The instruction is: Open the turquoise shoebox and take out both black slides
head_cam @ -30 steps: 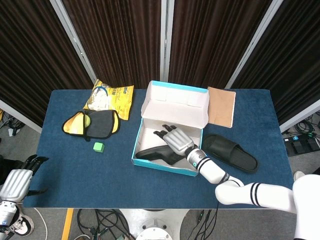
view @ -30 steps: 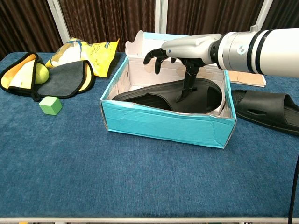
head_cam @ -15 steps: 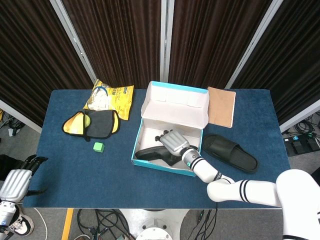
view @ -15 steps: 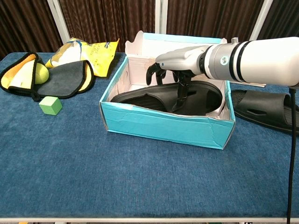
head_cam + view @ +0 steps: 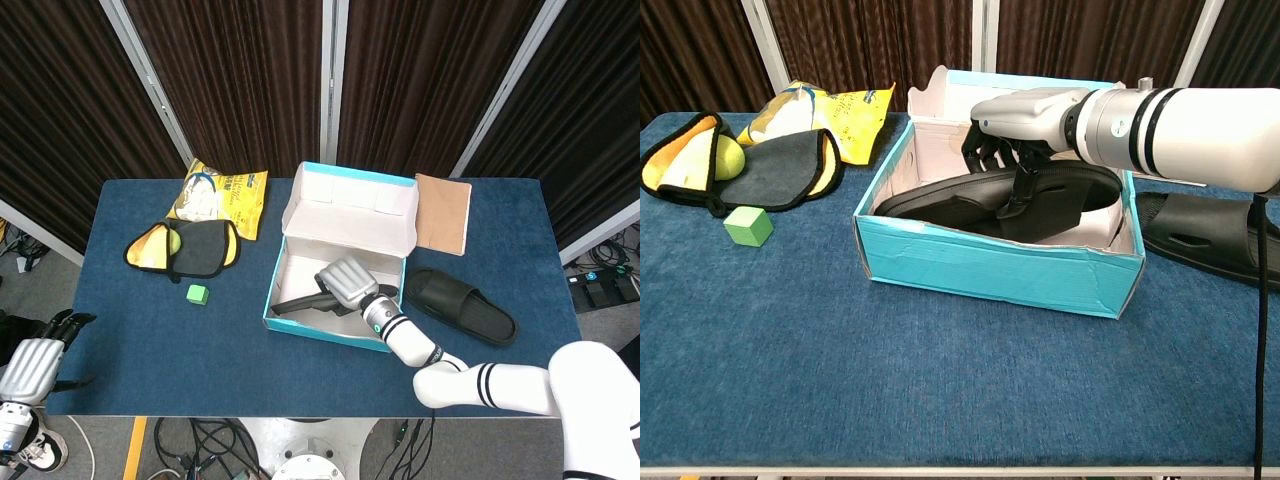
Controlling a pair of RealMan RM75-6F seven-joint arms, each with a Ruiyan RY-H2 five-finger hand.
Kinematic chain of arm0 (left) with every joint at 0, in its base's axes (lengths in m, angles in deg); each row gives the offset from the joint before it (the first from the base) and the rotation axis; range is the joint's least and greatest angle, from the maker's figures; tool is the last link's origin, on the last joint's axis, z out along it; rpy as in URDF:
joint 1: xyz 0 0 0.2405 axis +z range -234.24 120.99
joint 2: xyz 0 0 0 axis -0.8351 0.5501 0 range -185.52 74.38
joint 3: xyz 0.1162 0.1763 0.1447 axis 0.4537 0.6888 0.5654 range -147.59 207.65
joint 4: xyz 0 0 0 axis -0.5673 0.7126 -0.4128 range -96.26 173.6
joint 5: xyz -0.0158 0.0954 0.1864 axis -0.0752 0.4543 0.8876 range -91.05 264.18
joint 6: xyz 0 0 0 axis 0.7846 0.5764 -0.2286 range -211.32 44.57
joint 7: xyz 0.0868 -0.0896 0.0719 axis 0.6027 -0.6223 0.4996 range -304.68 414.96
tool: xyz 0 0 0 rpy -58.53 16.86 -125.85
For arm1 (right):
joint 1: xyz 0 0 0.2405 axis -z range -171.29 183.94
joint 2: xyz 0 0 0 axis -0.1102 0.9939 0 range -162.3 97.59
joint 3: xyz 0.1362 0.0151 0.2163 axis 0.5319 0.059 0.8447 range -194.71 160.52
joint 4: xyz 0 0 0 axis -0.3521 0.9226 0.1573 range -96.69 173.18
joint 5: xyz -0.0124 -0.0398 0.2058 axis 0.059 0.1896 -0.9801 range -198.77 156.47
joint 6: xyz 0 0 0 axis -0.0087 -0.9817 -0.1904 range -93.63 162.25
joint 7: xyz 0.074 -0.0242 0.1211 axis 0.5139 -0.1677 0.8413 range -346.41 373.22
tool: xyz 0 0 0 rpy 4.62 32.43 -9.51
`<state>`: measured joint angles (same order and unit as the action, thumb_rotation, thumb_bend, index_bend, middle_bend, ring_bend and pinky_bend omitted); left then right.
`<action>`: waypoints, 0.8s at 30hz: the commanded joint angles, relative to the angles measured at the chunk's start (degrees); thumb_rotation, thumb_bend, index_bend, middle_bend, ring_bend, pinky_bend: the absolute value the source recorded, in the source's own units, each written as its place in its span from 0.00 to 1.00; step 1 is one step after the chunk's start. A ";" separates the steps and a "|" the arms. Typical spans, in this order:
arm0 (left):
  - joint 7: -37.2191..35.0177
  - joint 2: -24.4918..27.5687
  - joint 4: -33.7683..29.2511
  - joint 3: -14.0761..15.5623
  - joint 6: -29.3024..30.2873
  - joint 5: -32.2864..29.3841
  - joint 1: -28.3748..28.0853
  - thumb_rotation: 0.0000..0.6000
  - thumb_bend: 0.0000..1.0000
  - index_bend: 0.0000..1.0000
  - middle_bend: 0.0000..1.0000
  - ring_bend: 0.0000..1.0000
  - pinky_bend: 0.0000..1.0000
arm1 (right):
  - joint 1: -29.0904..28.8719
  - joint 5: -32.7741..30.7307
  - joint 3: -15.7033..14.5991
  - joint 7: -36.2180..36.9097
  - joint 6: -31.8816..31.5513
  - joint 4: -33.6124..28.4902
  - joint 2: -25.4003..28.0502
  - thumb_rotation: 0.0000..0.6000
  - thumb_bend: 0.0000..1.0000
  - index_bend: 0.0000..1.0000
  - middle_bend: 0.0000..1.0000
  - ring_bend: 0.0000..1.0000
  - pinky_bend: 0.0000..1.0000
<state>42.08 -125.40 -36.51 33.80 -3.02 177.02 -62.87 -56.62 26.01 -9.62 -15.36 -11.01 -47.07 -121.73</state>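
Shoebox (image 5: 990,270), turquoise outside and white within, sits open near the middle of the blue table (image 5: 940,390), its lid (image 5: 352,198) tipped up at the back. One black slide (image 5: 980,200) lies inside it, stretching across the box with its right end raised above the rim. The right hand (image 5: 1025,125) reaches into the box from the right and grips this slide: its dark fingers (image 5: 990,150) reach down behind the sole on the far side while the thumb comes down on the near side, though the chest view does not show clearly how far the thumb tucks under. The second black slide (image 5: 1205,240) rests on the table just right of the box, apart from it. Behind that slide lies a tan sheet of card (image 5: 443,213). To the left of the box, well apart, a green cube (image 5: 748,226) sits in front of a yellow and grey pouch (image 5: 750,170) with a yellow-green ball (image 5: 730,157) in it, and a yellow snack bag (image 5: 217,194) lies further back. The left hand (image 5: 35,362) hangs off the table's near left corner, fingers loosely spread, holding nothing.
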 commanded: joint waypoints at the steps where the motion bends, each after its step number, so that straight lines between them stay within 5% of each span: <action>1: 0.11 0.00 -0.08 -0.02 -0.06 -0.02 -0.03 1.00 0.00 0.16 0.15 0.08 0.29 | 0.67 1.59 0.69 1.15 -1.40 -0.77 0.51 1.00 0.38 0.76 0.66 0.56 0.76; 15: 1.04 0.07 -0.87 0.05 -0.29 0.29 -0.28 1.00 0.00 0.16 0.15 0.08 0.29 | 7.70 14.34 4.78 8.27 -13.55 -11.00 10.20 1.00 0.39 0.76 0.66 0.56 0.76; 24: 2.74 -0.05 -2.22 -0.03 -0.54 0.56 -0.69 1.00 0.00 0.16 0.15 0.08 0.29 | 15.86 14.98 1.74 10.50 -16.82 -20.65 22.06 1.00 0.39 0.76 0.66 0.56 0.76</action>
<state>44.75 -125.43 -38.64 33.79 -3.57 177.52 -63.51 -43.02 40.65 -6.50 -5.73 -26.90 -65.39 -102.18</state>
